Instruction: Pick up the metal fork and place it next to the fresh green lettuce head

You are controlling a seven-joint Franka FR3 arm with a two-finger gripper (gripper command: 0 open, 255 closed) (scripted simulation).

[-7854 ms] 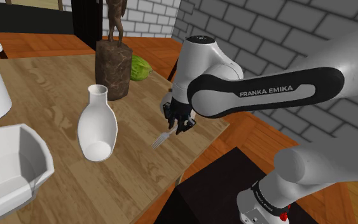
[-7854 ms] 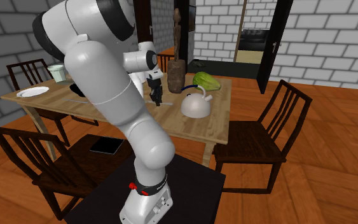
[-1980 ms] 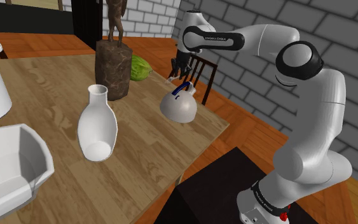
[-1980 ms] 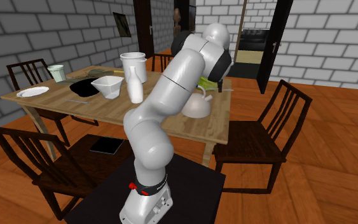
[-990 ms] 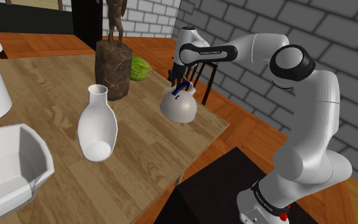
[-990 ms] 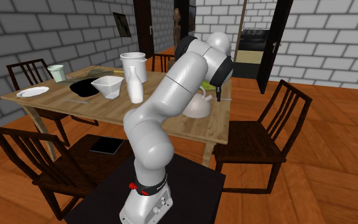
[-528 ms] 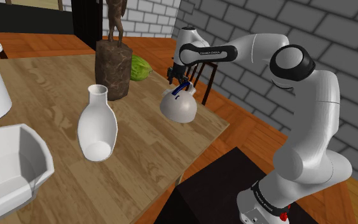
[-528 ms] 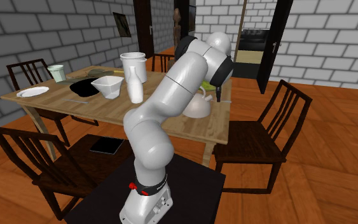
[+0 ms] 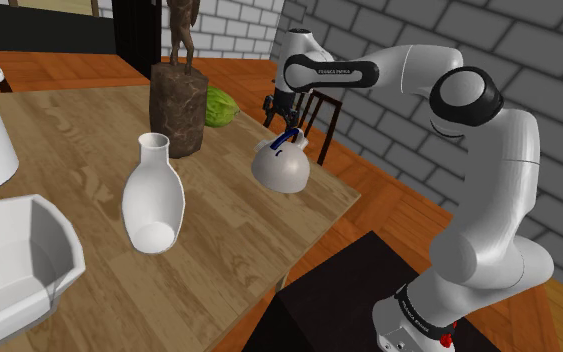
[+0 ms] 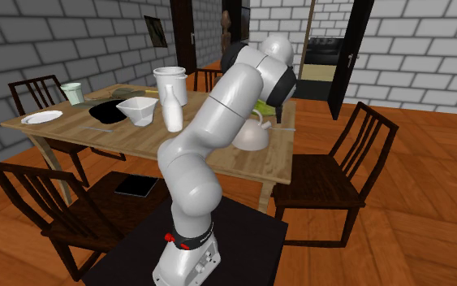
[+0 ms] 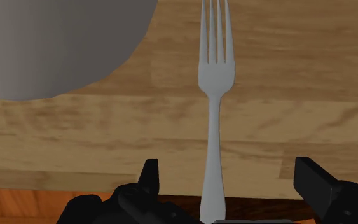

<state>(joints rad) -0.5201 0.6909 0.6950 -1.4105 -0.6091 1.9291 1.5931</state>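
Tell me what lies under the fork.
The wooden table lies under the fork; its handle end reaches past the table's edge. The open gripper covers what is below that end.

The gripper (image 9: 277,112) has gone from the near edge of the table (image 9: 79,150) to its far right side, beside the kettle (image 9: 281,168). Its fingers now stand apart, the fork (image 11: 213,108) lies free between them, and the gripper has lifted slightly.
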